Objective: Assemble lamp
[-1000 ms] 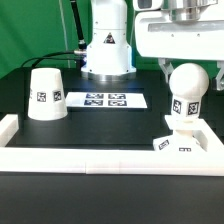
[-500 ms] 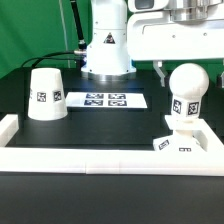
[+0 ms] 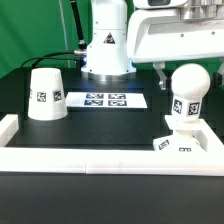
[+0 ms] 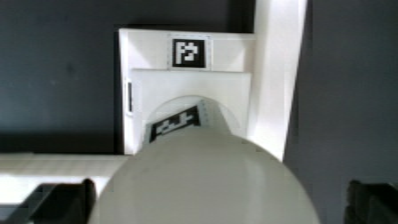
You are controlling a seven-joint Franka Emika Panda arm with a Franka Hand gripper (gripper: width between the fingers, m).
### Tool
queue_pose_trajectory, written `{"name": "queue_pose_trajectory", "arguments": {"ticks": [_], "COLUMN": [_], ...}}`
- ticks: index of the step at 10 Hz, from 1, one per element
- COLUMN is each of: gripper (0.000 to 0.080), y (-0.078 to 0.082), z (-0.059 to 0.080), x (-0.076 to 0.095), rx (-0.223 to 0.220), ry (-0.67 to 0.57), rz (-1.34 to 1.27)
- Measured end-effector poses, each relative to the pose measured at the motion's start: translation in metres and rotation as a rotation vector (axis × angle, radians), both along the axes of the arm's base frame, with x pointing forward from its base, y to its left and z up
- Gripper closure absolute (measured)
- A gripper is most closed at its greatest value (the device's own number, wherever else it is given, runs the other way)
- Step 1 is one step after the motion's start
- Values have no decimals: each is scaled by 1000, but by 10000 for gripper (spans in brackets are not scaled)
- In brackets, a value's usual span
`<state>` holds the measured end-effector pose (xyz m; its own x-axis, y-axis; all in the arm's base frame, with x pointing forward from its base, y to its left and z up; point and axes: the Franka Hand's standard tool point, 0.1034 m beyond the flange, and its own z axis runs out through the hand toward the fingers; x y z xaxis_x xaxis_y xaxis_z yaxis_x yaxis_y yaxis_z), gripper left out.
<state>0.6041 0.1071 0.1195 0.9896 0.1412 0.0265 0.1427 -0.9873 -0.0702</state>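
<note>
- The marker board (image 3: 105,100), a thin flat white strip printed with black square tags, lies near the middle of a matte black table (image 3: 110,130).
- Just beside the marker board, on the exterior view's left, stands the shade (image 3: 45,93). It is a smooth white plastic truncated cone, narrow end up, with black-and-white tags on its side.
- On the exterior view's right of the marker board, and nearer the camera, lies the base (image 3: 183,146). It is a raised white block with sloping sides bearing tags, right beside a low white rail (image 3: 90,160) that edges the table's front.
- The bulb (image 3: 186,100) stands upright on the base. It is a smooth, round-topped white dome on a narrower neck, with a tag on its front.
- The gripper (image 3: 188,72) hangs over the bulb. In the wrist view its dark fingers (image 4: 50,200) are spread apart on either side of the dome, with a gap showing at each side.
- Behind the marker board rises the arm's rounded white pedestal (image 3: 108,50).
</note>
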Motion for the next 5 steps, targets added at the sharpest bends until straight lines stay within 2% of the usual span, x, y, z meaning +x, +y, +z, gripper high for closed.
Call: {"name": "queue_pose_trajectory", "arguments": {"ticks": [5], "gripper": [101], "y": [-3], "z": [-2], "x": [2], "rx": [-24], "ry": [-28], "rz": [434]}}
